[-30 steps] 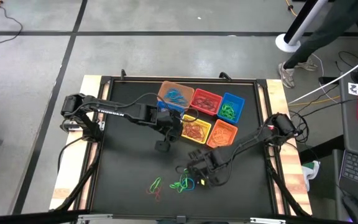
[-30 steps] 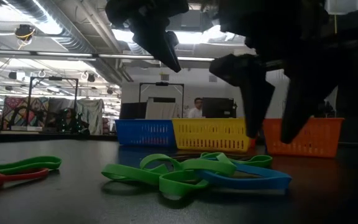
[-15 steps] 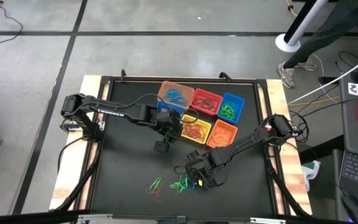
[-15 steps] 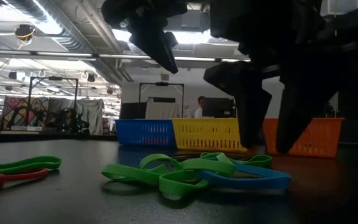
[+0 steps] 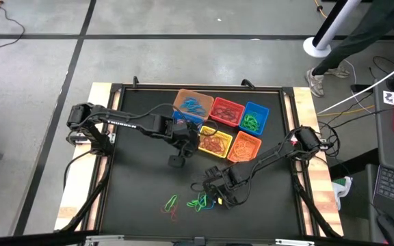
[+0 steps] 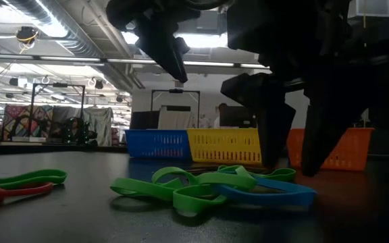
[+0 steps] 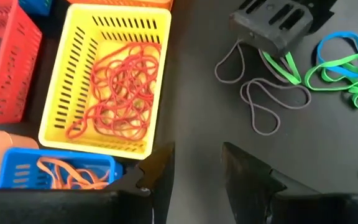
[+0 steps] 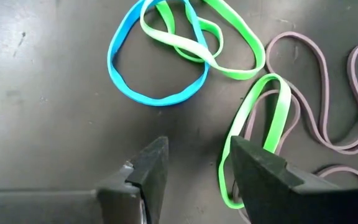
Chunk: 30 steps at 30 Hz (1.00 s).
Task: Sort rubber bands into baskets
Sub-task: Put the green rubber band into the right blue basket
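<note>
Right gripper hangs low over the loose rubber bands near the table's front edge, fingers apart, nothing between them. A blue band lies just ahead of it, tangled with green bands; one green loop lies beside one fingertip, contact unclear. Greyish bands lie alongside. Left gripper hovers beside the yellow basket, fingers parted and empty. That basket holds red bands. The baskets cluster at the table's rear centre
</note>
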Available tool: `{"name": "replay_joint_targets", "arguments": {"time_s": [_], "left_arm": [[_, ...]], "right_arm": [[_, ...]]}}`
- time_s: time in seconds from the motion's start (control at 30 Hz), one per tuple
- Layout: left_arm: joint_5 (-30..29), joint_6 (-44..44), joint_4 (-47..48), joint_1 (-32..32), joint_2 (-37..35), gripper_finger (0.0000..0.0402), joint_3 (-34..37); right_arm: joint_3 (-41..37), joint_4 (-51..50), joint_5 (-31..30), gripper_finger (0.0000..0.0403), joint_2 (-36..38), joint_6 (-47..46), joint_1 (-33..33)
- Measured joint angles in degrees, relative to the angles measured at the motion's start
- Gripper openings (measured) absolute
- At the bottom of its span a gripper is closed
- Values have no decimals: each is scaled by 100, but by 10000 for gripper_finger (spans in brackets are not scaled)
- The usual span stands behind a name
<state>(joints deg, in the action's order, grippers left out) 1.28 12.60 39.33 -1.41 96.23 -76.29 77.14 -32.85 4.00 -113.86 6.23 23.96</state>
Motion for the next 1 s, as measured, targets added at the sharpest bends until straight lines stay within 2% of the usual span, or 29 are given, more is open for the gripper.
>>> {"name": "replay_joint_targets", "arguments": {"time_s": [0.23, 0.43, 0.6, 0.73, 0.93, 1.0], "left_arm": [[0, -83, 393, -254, 0, 127, 0], [0, -74, 744, -554, 0, 127, 0], [-2, -77, 769, -697, 0, 127, 0], [-2, -79, 772, -750, 0, 127, 0], [-2, -130, 903, -763, -32, 127, 0], [-2, -176, 1045, -763, -114, 127, 0]], "right_arm": [[-175, 33, -35, 175, -37, -114, -82], [-354, 239, 397, 175, -13, -447, -202], [-356, 239, 386, 165, -13, -443, -198], [-358, 217, 308, 122, -15, -445, -235], [-361, 149, 321, 18, -20, -469, -394], [-367, 143, 401, 8, 9, -471, -471]]}}
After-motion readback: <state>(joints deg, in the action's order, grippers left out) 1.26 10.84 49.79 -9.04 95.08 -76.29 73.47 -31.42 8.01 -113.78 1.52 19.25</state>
